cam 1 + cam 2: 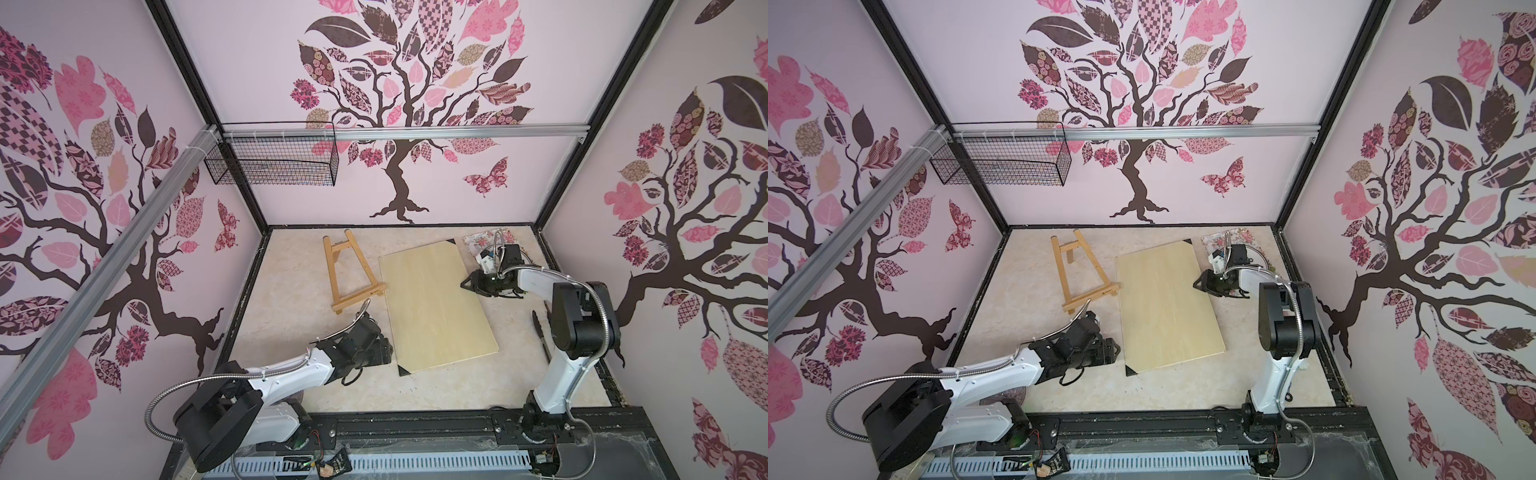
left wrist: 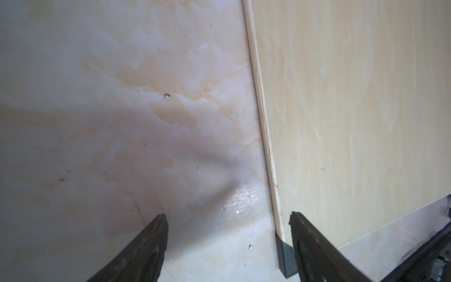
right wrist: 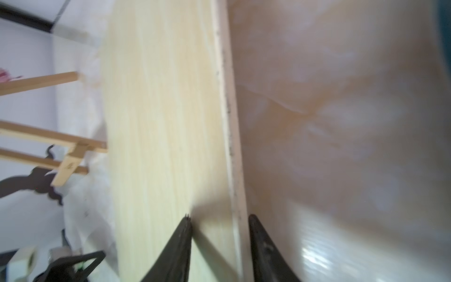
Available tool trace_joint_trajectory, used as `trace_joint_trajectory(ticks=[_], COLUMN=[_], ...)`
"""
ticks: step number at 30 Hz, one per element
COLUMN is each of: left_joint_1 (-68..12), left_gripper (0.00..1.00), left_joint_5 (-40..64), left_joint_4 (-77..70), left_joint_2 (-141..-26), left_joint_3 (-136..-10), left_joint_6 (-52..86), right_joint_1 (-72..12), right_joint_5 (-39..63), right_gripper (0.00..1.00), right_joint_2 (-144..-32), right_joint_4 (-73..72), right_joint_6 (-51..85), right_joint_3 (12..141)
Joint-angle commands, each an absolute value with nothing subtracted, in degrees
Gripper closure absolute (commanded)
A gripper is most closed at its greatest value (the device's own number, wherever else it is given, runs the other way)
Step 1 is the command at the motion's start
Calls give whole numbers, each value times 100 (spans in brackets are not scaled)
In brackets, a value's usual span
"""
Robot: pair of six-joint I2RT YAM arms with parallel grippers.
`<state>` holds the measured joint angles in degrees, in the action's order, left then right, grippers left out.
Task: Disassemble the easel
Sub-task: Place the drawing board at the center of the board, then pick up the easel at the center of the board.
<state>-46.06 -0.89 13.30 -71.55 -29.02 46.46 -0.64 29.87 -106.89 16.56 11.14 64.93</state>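
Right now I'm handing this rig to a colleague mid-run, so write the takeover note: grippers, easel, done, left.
Left gripper: open, empty, at the wooden board's near black corner.
Right gripper: open, empty, straddling the board's right edge.
Easel: flat on the table beside the board, ungripped.
Done: board is off the easel.
Left: the easel looks to be in one piece; probably take it apart.
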Motion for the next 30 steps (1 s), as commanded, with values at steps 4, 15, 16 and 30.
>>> trace_joint_trajectory(ticks=[4, 15, 16, 30], left_joint_1=[-4623, -3059, -2732, -264], left_gripper=[19, 15, 15, 17], left_joint_5=[-632, -680, -491, 1985], left_joint_4=[2748, 3947, 3922, 2522], left_joint_2=[-6754, -6263, -6288, -7643], left_joint_3=[-3728, -5134, -5227, -5898], left_joint_6=[3969, 2333, 2197, 1095], right_joint_1=[-53, -420, -477, -1845], right_joint_5=[1944, 1662, 1700, 1407], right_gripper=[48, 42, 42, 39], right_joint_2=[-10334, -9403, -9281, -8416], right_joint_4=[2331, 2794, 2803, 2159], right_joint_6=[1011, 1019, 1052, 1692], right_joint_3=[6464, 6548, 6512, 5856])
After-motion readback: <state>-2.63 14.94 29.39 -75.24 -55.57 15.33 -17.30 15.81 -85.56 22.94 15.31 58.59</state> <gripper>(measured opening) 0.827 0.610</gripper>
